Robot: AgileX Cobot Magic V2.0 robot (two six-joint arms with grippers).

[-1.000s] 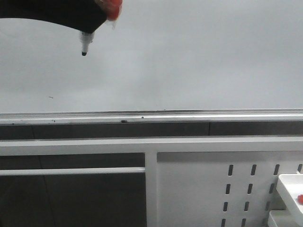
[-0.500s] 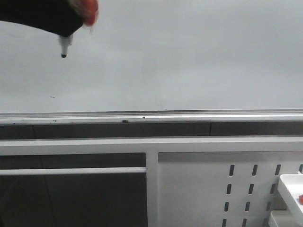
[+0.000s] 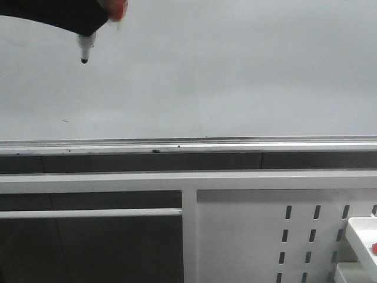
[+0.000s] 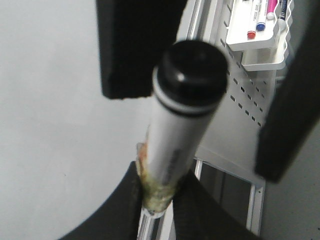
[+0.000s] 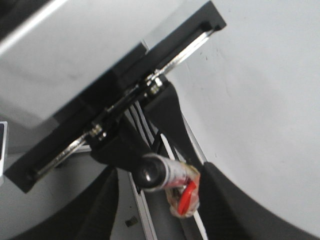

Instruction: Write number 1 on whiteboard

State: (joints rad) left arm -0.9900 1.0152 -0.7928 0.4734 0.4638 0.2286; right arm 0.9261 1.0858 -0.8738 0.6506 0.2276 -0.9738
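The whiteboard [image 3: 235,71] fills the upper front view, with its silver rail [image 3: 235,145] below. The number 1 does not show in any view; only a tiny dark speck [image 3: 65,121] marks the board. My left gripper [image 3: 94,23] is at the board's top left, shut on a white marker [image 3: 86,44] whose black tip [image 3: 84,61] points down in front of the board. In the left wrist view the fingers [image 4: 159,200] close on the marker's taped part [image 4: 160,187]. The right wrist view shows the same taped marker [image 5: 167,172] with a red tab [image 5: 186,196].
Below the rail run a dark band and a white frame [image 3: 188,180] with a white slotted metal panel [image 3: 265,236]. A white tray [image 3: 362,236] stands at the lower right; the left wrist view shows it [image 4: 260,35] holding several markers.
The left gripper and its marker have moved left along the top of the board, then risen slightly. The board's surface looks the same.
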